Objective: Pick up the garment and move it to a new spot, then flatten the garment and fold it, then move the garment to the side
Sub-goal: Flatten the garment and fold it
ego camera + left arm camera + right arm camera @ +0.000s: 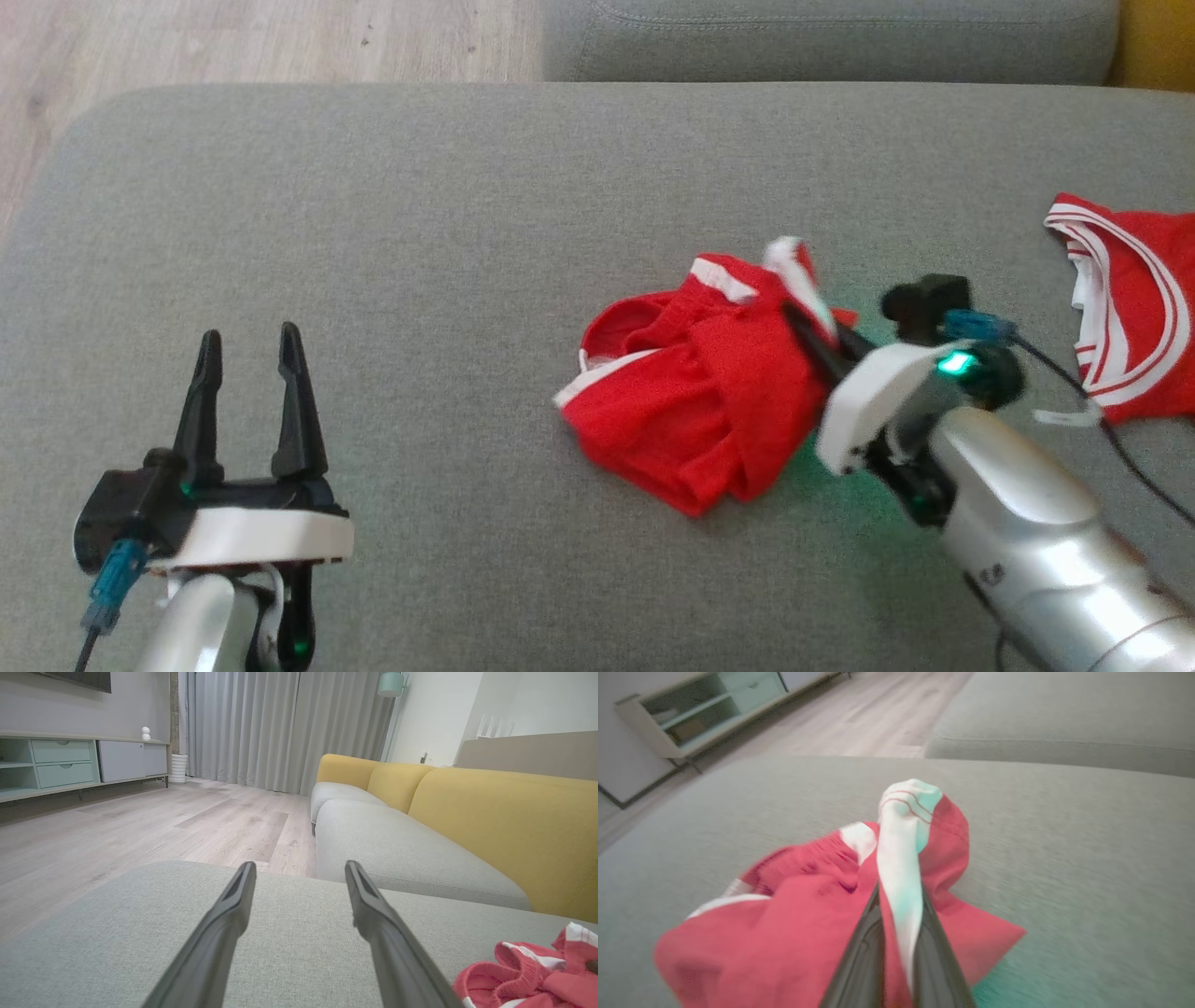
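While right gripper, jaws closed, pinches white trim of crumpled red mesh garment mid-right on grey fabric sofa cushion, lift should go high, slow (bulk drags otherwise); left gripper spread wide, empty, low left.

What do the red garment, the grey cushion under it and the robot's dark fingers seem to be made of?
Red garment: likely soft knit sports fabric, matte, with white trim; it bunches in loose folds.
Grey cushion: woven upholstery cloth, matte; a fine flecked weave shows.
Fingers of the left gripper: probably hard plastic, dark with a dull sheen, though coated metal is possible.
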